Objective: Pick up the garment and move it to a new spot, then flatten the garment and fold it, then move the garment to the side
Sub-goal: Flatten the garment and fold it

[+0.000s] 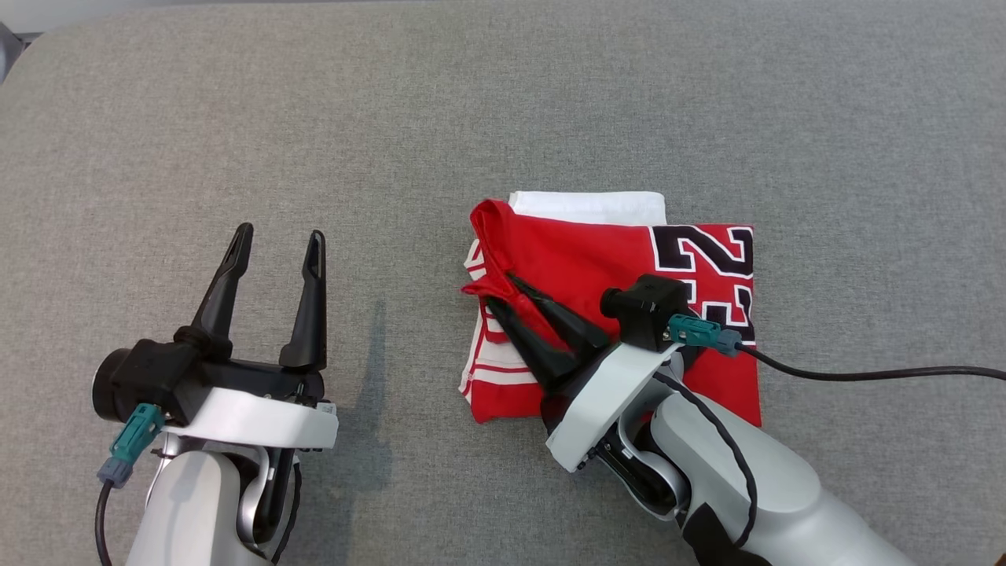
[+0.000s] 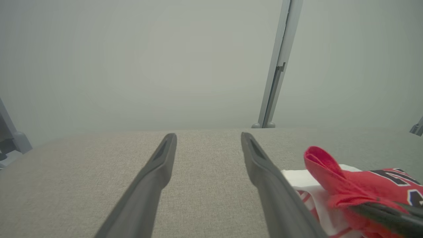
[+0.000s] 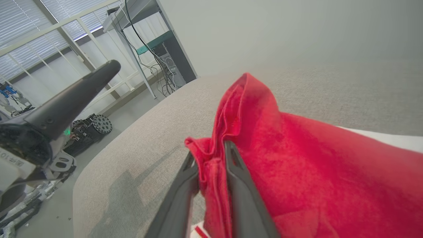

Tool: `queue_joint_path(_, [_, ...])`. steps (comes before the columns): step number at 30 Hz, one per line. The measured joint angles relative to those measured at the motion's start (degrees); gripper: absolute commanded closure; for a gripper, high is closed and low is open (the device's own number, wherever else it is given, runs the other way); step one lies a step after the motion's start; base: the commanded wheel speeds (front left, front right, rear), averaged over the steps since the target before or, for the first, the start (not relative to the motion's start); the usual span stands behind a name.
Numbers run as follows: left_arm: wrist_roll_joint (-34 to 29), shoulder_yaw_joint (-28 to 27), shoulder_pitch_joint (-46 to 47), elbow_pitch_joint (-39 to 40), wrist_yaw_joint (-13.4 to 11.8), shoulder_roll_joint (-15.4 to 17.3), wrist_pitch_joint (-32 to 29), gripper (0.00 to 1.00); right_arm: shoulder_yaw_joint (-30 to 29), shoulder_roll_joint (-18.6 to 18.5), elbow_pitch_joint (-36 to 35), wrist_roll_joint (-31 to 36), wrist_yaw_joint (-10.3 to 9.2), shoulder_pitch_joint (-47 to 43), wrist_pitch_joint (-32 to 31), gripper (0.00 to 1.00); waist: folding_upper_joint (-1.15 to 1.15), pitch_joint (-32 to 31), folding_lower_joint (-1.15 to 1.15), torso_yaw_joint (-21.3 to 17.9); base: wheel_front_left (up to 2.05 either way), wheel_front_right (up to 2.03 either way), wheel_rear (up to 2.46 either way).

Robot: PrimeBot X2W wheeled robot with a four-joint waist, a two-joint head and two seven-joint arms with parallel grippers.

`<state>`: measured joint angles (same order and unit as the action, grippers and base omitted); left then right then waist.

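Note:
The garment (image 1: 597, 259) is a red jersey with black-and-white numbers and a white layer showing at its far edge, folded into a rough square right of centre on the grey fabric surface (image 1: 503, 102). My right gripper (image 1: 497, 286) is shut on the jersey's left edge, and a red fold (image 3: 231, 109) is lifted between its fingers (image 3: 238, 185). My left gripper (image 1: 279, 234) stands open at the lower left, nothing between its fingers (image 2: 155, 172), well left of the jersey (image 2: 357, 185).
The grey fabric surface stretches wide to the left and far side of the jersey. A black cable (image 1: 880, 373) trails right from my right wrist. Beyond the surface's edge, a metal rack with wires (image 3: 155, 43) and a small wheeled device (image 3: 89, 129) stand on the floor.

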<state>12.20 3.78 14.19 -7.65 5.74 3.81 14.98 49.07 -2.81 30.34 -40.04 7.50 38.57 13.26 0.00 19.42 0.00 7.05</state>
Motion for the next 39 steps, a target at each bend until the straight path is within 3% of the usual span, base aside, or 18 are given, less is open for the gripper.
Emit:
queue_joint_path(1, [0.00,0.03,0.08,-0.12,0.01,-0.09,0.00,0.00,0.56,-0.01,0.48,-0.47,0.00,0.28,0.24,0.00,0.00,-0.04,0.00,0.07,0.00,0.00,0.00])
queue_joint_path(8, [-0.24,-0.57,-0.08,-0.74,0.10,-0.41,0.00,0.00,0.53,0.05,-1.71,-0.69,0.00,1.12,1.54,0.00,0.00,-1.10,0.00,-0.55,0.00,0.00,0.00])
queue_joint_path(16, [-1.14,-1.63,-1.22,-1.14,-0.26,-0.48,0.00,0.00,-18.46,-0.07,-10.99,11.62,0.00,-5.20,1.76,0.00,0.00,-2.86,0.00,-2.81,0.00,0.00,0.00])
queue_joint_path(26, [-1.74,-2.87,-2.95,-1.32,-0.80,0.02,0.00,0.00,-38.98,-5.32,-15.63,22.61,0.00,-16.91,1.88,0.00,0.00,-5.16,0.00,-5.20,0.00,0.00,0.00])
queue_joint_path(31, [-2.07,-3.24,-4.64,-1.60,-1.27,0.62,0.00,0.00,-45.24,-6.95,-15.21,24.12,0.00,-22.52,1.45,0.00,0.00,-7.20,0.00,-5.87,0.00,0.00,0.00])
queue_joint_path(39, [-2.04,-3.68,-8.17,-1.56,-2.27,1.07,-0.33,0.00,-48.08,-6.81,-15.67,25.55,0.00,-28.25,-0.04,0.00,0.00,-10.71,0.00,-6.63,0.00,0.00,0.00])
